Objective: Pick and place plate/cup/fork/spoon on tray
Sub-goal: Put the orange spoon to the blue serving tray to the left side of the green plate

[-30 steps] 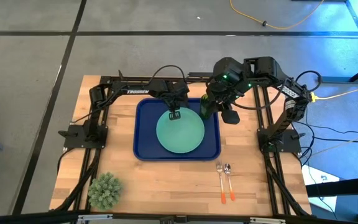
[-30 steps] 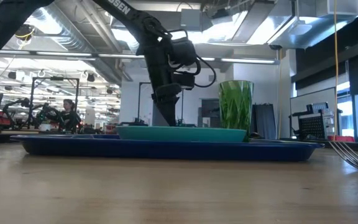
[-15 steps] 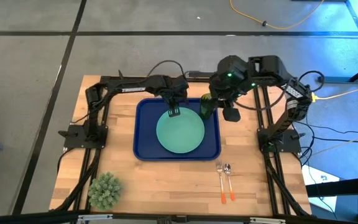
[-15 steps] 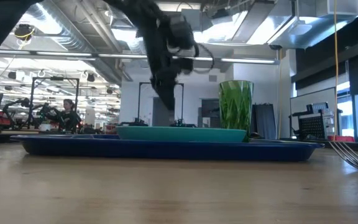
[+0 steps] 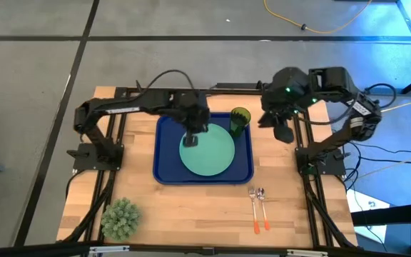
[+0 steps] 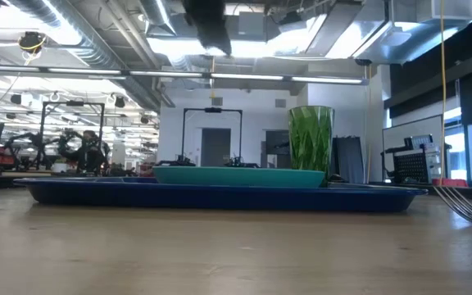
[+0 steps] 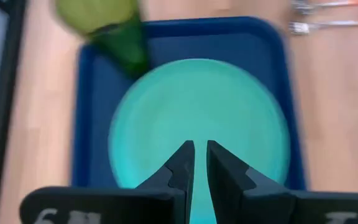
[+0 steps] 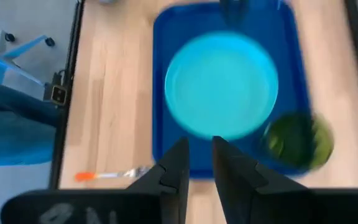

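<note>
Fork [image 5: 252, 207] and spoon [image 5: 263, 208] parallel, handles toward table's front edge; both tools nearly together.

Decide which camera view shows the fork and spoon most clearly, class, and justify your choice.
The high view: the fork and spoon lie whole, side by side on the table, off the tray. The low view catches only metal ends at its edge; the wrist views show them blurred and partly cropped.

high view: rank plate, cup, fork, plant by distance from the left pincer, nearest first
1. plate: directly under the left pincer, on the tray.
2. cup: tray's far right corner.
3. fork: on the bare table, near right of the tray, beside the spoon.
4. plant: table's near left corner. It looks slightly farther than the fork, but that's close.
</note>
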You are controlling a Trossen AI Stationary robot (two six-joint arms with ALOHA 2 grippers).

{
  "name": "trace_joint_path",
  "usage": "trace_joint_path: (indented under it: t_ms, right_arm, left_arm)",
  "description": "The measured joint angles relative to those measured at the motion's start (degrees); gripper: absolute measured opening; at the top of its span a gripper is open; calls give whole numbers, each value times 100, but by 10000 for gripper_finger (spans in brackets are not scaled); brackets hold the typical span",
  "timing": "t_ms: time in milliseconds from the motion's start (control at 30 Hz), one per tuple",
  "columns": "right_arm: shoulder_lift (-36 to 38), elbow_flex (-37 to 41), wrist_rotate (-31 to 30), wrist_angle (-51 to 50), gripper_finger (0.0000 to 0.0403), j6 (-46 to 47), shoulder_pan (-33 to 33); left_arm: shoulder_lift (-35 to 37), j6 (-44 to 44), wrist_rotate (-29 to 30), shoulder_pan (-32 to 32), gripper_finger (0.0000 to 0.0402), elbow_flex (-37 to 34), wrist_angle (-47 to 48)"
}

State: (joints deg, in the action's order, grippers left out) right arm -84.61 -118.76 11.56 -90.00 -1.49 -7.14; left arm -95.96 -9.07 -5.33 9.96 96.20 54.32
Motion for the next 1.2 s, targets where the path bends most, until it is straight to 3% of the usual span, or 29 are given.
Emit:
trace_joint_path:
  t_ms: [300, 533, 800, 1000, 1100, 1200]
  right_arm:
    - [877, 2005, 4, -4, 71, 2437, 1000]
    - [1016, 2891, 52, 1, 71, 4355, 2066]
    - [1018, 3819, 22, 213, 71, 6638, 2854]
    - [1014, 4702, 5, 1805, 71, 8800, 3351]
    - [1004, 5172, -76, 2727, 71, 9547, 3462]
    - [909, 5568, -237, 3019, 71, 10193, 3543]
  left_arm:
    - [453, 630, 230, -1048, 34, 3, 26]
    - [593, 960, 460, -1668, 34, -9, 162]
    - [616, 1647, 679, -2153, 34, -2, 97]
    - [616, 1764, 824, -2442, 34, -2, 99]
    - [616, 1636, 815, -2580, 34, -2, 159]
    - [616, 1457, 773, -2735, 34, -2, 378]
